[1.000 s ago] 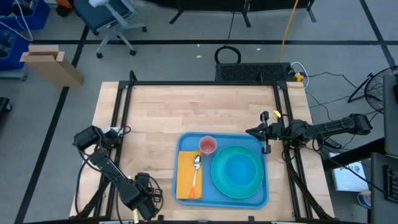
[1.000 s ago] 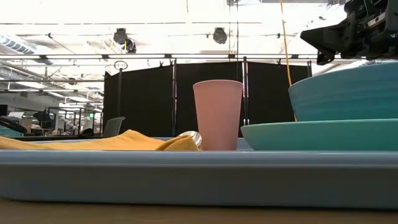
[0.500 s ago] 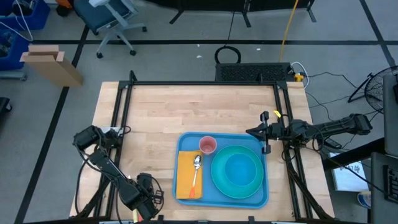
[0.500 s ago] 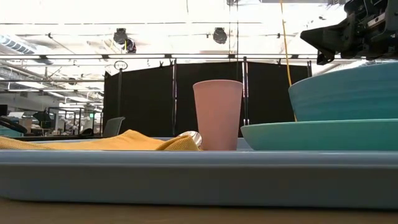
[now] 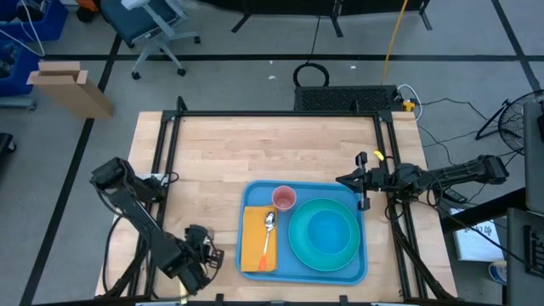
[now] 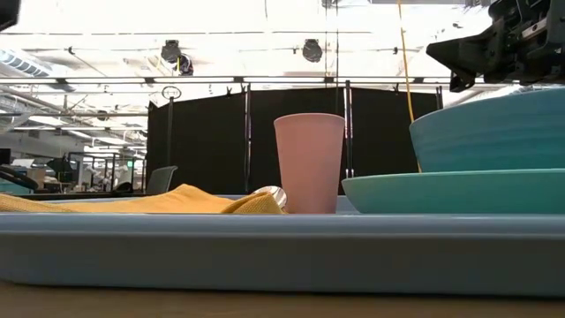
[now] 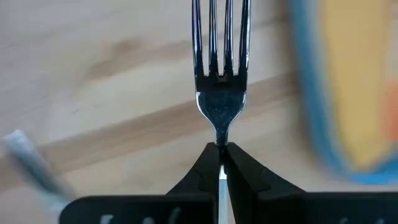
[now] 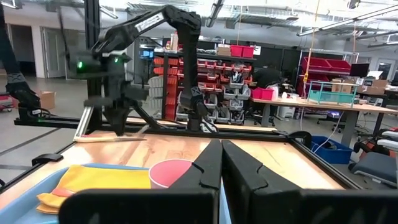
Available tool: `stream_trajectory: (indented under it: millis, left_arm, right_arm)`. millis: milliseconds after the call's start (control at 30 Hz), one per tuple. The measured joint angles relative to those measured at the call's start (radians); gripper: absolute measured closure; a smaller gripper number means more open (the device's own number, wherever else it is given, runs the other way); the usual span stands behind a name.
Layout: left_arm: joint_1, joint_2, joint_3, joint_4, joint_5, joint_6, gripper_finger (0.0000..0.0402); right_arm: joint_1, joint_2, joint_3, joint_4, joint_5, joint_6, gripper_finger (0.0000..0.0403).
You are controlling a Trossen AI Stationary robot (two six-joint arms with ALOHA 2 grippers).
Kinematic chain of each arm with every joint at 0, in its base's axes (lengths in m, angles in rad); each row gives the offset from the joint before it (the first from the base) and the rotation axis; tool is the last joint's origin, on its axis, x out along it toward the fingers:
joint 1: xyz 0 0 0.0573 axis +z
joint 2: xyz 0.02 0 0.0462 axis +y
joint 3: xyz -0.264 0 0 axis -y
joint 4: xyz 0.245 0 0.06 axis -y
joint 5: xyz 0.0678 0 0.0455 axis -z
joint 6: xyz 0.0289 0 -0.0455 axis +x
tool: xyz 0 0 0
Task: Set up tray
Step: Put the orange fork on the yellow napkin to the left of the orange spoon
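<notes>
Currently the left end effector (image 7: 221,149) is clamped on a fork (image 7: 221,81) by its handle, tines pointing away from the wrist, over bare wood of the desk (image 5: 255,149). From above, the left end effector (image 5: 197,255) sits near the desk's 7 o'clock corner, just beside the left edge of the tray (image 5: 361,272), not touching it as far as I can tell.

Tray lies at the desk's 5 o'clock area, near the front edge. On it: yellow napkin (image 5: 252,246) at the tray's 9 o'clock side with a spoon (image 5: 269,234) lying on it, pink cup (image 5: 283,199) upright at about 11 o'clock, turquoise plate (image 5: 324,236) filling the 3 o'clock half with a bowl (image 6: 494,128) on it. Low view shows the cup (image 6: 309,163) standing between napkin (image 6: 159,201) and plate (image 6: 450,190).

Right end effector (image 5: 360,181), fingers together and holding nothing, hangs at the tray's 1 o'clock corner, well inside the desk edge.
</notes>
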Motion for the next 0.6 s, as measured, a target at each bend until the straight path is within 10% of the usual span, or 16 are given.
stream_trajectory:
  millis: [600]
  left_arm:
    - [0.419,-0.033,0.016,0.449,-0.072,0.642,0.0392]
  right_arm:
    - [0.000,0.000,0.000,-0.002,0.002,-0.009,0.0403]
